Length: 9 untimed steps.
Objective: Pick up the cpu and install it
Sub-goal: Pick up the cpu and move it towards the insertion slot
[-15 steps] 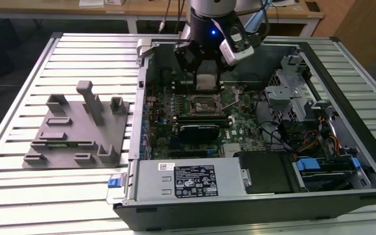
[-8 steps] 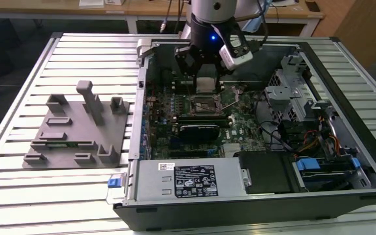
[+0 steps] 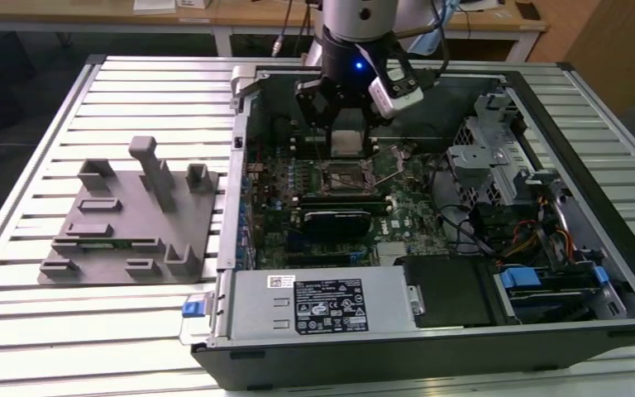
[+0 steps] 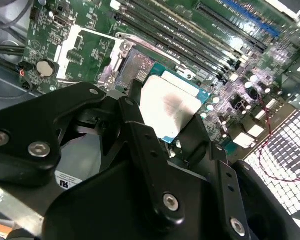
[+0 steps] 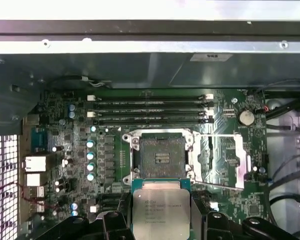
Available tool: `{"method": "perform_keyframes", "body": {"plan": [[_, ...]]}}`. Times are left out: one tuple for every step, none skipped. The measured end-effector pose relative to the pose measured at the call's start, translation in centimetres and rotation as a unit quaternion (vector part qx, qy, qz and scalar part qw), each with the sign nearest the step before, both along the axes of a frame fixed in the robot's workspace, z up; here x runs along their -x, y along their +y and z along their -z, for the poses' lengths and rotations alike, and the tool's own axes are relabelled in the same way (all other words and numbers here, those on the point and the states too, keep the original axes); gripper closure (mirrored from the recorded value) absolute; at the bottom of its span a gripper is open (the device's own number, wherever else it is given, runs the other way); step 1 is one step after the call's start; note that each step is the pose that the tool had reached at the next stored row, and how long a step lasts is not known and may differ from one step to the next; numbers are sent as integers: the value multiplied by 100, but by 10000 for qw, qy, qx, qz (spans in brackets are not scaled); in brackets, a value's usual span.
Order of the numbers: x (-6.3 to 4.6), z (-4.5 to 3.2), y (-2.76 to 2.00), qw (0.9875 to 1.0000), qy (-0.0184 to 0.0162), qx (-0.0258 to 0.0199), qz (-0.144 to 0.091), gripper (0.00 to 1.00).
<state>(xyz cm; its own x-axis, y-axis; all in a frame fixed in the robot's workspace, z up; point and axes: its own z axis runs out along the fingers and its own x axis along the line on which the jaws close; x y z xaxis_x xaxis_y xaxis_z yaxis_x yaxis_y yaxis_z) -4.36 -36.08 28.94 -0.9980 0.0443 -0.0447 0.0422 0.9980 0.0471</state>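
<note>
The gripper (image 5: 161,220) is clamped on the cpu (image 5: 161,212), pinching two opposite edges, with the chip's silvery top showing in both wrist views. The chip hangs just short of the open socket (image 5: 160,157), not seated in it. Beside the socket its metal load plate (image 5: 222,160) lies flipped open. Beyond the socket run four memory slots (image 5: 150,110), then the grey case wall (image 5: 140,65)

No legible print (cpu (image 5: 160,212) included)
</note>
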Motion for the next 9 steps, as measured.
{"method": "perform_keyframes", "body": {"plan": [[0,11,11,10000,0,0,-7,45],[-1,23,21,10000,1,1,-13,45],[-2,37,31,10000,0,0,-18,45],[-4,51,40,10000,0,0,-22,45],[-8,66,50,10000,0,0,-26,45],[-13,80,56,10000,0,-1,-29,45],[-19,91,61,10000,0,-1,-31,45],[-26,101,67,10000,2,0,-32,45],[-34,111,75,10000,4,1,-33,45]]}}
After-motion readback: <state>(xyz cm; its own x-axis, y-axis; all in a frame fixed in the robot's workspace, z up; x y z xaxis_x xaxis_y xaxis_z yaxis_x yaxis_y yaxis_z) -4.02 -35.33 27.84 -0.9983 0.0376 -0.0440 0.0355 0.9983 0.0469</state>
